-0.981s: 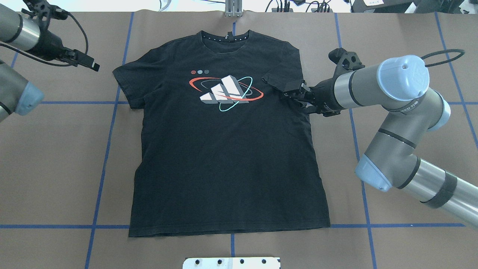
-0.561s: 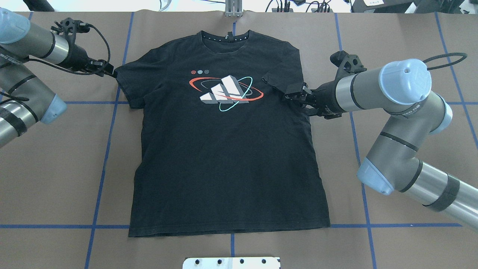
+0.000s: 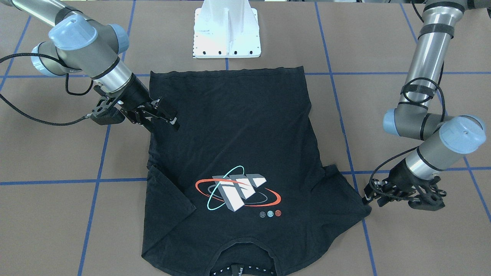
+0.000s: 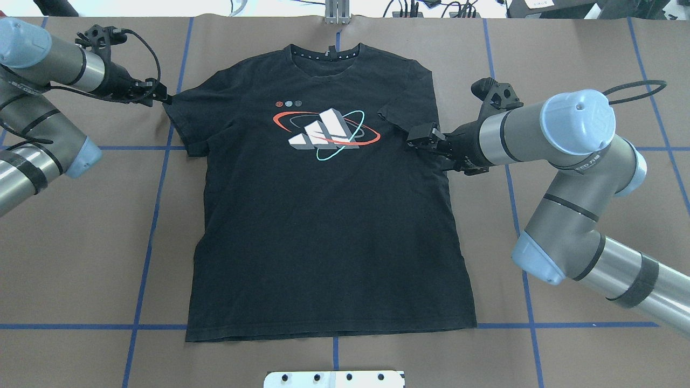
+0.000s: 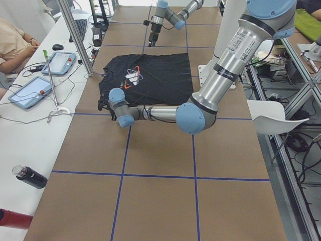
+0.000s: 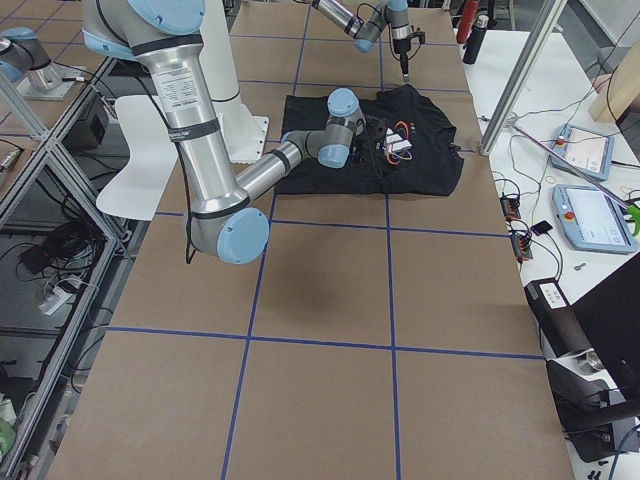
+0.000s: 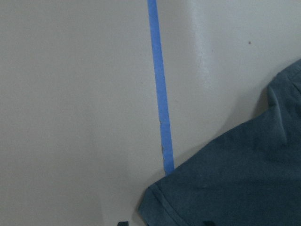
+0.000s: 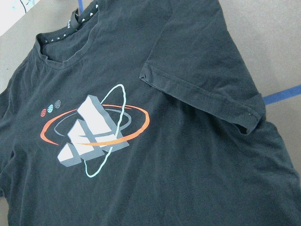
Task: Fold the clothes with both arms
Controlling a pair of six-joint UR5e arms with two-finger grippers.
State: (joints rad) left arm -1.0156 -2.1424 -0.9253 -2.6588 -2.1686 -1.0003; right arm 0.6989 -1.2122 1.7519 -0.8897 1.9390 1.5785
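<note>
The left end effector (image 4: pixel 163 100) sits low at the tip of the left sleeve (image 4: pixel 180 121) of the black T-shirt (image 4: pixel 323 226); its wrist camera shows two dark fingertips (image 7: pixel 122 223) set apart at the picture's lower edge, with the sleeve corner between them; so it is released, at the cloth but gripping nothing; whether it touches the cloth cannot be told. A blue tape line (image 7: pixel 160 94) runs up to that same corner. The left arm (image 4: pixel 48 59) reaches in from the far left, a black cable looping over its wrist.

The right end effector (image 4: pixel 416 139) hovers over the shirt's right side, just beside the right sleeve (image 8: pixel 207 89); its jaws stand parted and it holds nothing; its wrist camera looks down on cloth lying flat. The right arm (image 4: pixel 539 134) bends back toward the near right.

The T-shirt lies flat and print up in the middle of the brown tabletop (image 4: pixel 81 242); the collar (image 4: pixel 326 54) is at the far edge, and the hem is near the robot's white base (image 3: pixel 227 34); the red, teal and grey-white logo (image 4: pixel 326 132) sits on the chest; the right sleeve is folded inward onto the chest; the left sleeve is spread out to the left.
</note>
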